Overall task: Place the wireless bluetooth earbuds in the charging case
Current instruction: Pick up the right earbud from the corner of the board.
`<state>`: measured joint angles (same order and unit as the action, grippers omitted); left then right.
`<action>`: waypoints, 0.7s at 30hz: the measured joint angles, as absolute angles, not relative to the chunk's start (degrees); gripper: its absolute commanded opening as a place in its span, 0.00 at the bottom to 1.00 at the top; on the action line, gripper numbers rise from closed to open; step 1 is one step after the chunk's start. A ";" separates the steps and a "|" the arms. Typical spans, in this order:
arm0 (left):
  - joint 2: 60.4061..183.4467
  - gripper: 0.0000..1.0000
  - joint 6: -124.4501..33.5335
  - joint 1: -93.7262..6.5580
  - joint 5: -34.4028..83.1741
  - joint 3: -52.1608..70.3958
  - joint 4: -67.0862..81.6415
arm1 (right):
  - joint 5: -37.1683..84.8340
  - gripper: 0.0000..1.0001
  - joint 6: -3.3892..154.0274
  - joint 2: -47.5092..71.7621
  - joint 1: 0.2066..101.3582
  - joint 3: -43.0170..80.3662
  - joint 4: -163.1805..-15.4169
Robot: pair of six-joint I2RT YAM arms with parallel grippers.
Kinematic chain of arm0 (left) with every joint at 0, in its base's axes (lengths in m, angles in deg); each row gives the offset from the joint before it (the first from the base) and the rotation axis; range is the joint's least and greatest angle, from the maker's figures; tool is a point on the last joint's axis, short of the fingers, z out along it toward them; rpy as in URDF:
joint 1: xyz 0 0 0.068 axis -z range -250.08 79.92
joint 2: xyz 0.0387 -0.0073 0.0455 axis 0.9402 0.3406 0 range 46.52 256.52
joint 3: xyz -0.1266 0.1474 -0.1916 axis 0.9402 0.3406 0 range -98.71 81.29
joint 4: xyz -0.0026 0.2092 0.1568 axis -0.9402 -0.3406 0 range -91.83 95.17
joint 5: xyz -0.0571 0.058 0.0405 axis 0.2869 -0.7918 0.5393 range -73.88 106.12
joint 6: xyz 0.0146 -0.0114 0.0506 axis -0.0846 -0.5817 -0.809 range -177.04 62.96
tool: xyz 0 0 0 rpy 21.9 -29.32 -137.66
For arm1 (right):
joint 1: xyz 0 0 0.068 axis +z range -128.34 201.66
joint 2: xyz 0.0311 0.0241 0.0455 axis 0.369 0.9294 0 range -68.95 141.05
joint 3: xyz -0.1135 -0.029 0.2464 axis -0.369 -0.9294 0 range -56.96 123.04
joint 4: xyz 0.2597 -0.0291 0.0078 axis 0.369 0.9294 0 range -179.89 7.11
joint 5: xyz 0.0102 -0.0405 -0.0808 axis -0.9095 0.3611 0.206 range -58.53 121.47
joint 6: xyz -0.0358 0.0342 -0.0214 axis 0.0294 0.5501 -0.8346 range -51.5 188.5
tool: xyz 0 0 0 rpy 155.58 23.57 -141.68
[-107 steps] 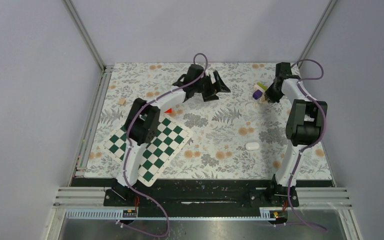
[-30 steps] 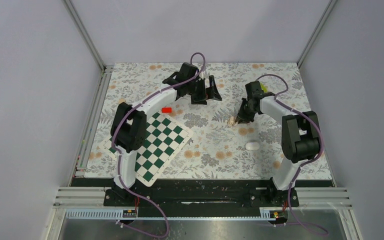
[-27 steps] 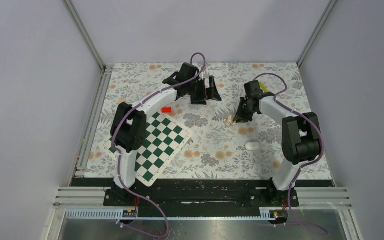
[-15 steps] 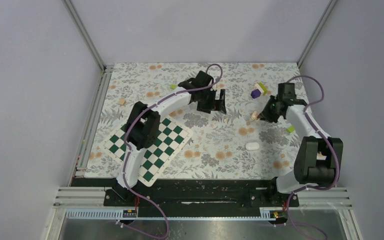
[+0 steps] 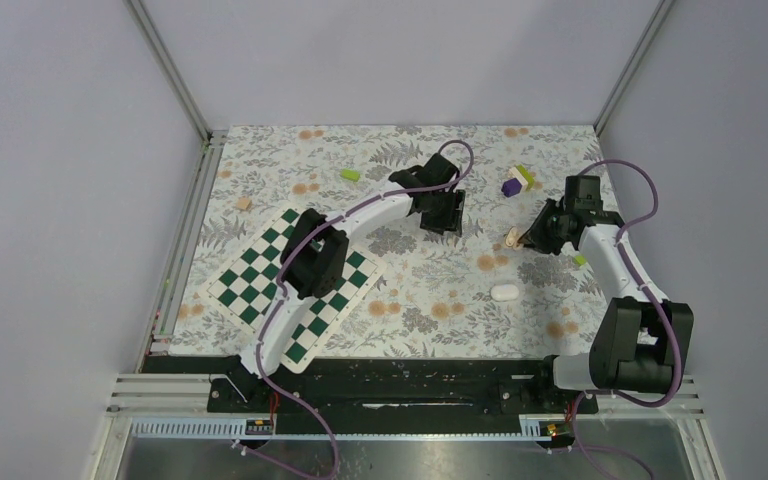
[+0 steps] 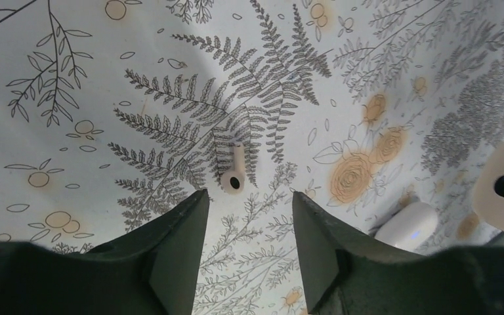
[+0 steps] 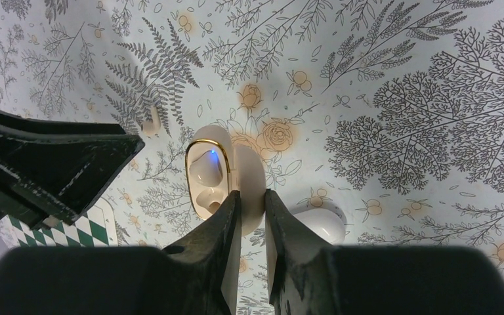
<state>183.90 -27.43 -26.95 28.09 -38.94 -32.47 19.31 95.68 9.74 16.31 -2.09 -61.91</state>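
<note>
White plastic with a gold rim sat pinched in the right gripper (image 7: pixel 249 200): the charging case (image 7: pixel 207 172), gripped by its back half so that the open mouth, a blue light inside, faced away from the jaws and was free to take a bud. Whether a bud already lay in it I could not tell.

The left gripper (image 6: pixel 248 195) hung with its jaws part spread and nothing between them, the tips aimed down at a single white earbud (image 6: pixel 234 172) lying flat on the patterned cloth just beyond them. The gap looked set to straddle it, which I judged to be the step in hand.

The case was held right of the middle of the tabletop (image 5: pixel 420 300), nearer the right edge. The earbud lay near the middle, a little toward the far edge, so the carry looked short.

A closed white oval pod (image 5: pixel 504 292) rested on the cloth just nearward of the case. A chessboard mat (image 5: pixel 245 290) filled the near left corner. A purple and yellow block (image 5: pixel 516 182) and a green block (image 5: pixel 350 174) lay toward the far edge, well apart from both jaws
</note>
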 measured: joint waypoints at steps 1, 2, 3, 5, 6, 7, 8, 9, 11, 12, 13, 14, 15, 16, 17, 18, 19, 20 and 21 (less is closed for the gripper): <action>184.36 0.49 -27.30 -26.77 27.52 -39.35 -32.54 | 19.27 0.00 95.68 9.74 16.31 -2.13 -61.88; 184.91 0.49 -27.19 -26.62 26.93 -39.79 -32.80 | 19.14 0.00 95.66 9.74 16.31 -2.22 -61.86; 185.32 0.49 -27.17 -26.53 26.47 -40.01 -32.93 | 18.81 0.00 95.68 9.74 16.29 -2.31 -61.91; 185.93 0.48 -27.13 -26.47 25.97 -40.31 -33.35 | 18.33 0.00 95.68 9.74 16.31 -2.46 -61.91; 186.37 0.48 -27.06 -26.42 25.71 -40.66 -33.81 | 18.26 0.00 95.68 9.74 16.31 -2.55 -61.93; 186.61 0.47 -27.02 -26.34 25.49 -40.77 -33.96 | 18.24 0.00 95.68 9.74 16.31 -2.63 -61.95; 186.96 0.45 -27.00 -26.25 25.16 -40.95 -34.20 | 18.22 0.00 95.68 9.74 16.31 -2.74 -61.97; 187.18 0.44 -27.00 -26.23 24.90 -40.99 -34.25 | 18.22 0.00 95.71 9.74 16.31 -2.83 -61.97; 187.51 0.42 -26.91 -26.16 24.48 -41.10 -34.31 | 18.22 0.00 95.71 9.74 16.31 -2.87 -61.93; 187.62 0.41 -26.93 -26.14 24.20 -41.34 -34.38 | 18.20 0.00 95.71 9.72 16.31 -2.87 -61.97; 187.73 0.40 -26.93 -26.12 24.00 -41.58 -34.40 | 18.20 0.00 95.71 9.72 16.31 -2.87 -61.97; 187.90 0.39 -26.93 -26.10 23.76 -41.80 -34.40 | 18.20 0.00 95.68 9.72 16.31 -2.87 -61.95; 188.12 0.38 -26.93 -26.10 23.61 -42.06 -34.42 | 18.20 0.00 95.68 9.72 16.31 -2.87 -61.95; 188.30 0.36 -26.93 -26.07 23.59 -42.28 -34.42 | 18.20 0.00 95.68 9.72 16.31 -2.87 -61.97; 188.47 0.35 -26.93 -26.07 23.54 -42.59 -34.46 | 18.20 0.00 95.68 9.72 16.31 -2.87 -61.95; 188.69 0.35 -26.93 -26.07 23.57 -42.87 -34.51 | 18.20 0.00 95.71 9.72 16.31 -2.87 -61.97; 188.75 0.35 -26.91 -26.05 23.57 -43.02 -34.49 | 18.20 0.00 95.68 9.72 16.31 -2.87 -61.97; 188.89 0.35 -26.91 -26.05 23.59 -43.22 -34.57 | 18.17 0.00 95.68 9.72 16.31 -2.87 -61.95; 188.91 0.35 -26.93 -26.05 23.59 -43.24 -34.57 | 18.17 0.00 95.71 9.72 16.31 -2.87 -61.95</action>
<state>188.91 -26.93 -26.05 23.59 -43.24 -34.57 18.17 95.71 9.72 16.31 -2.87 -61.95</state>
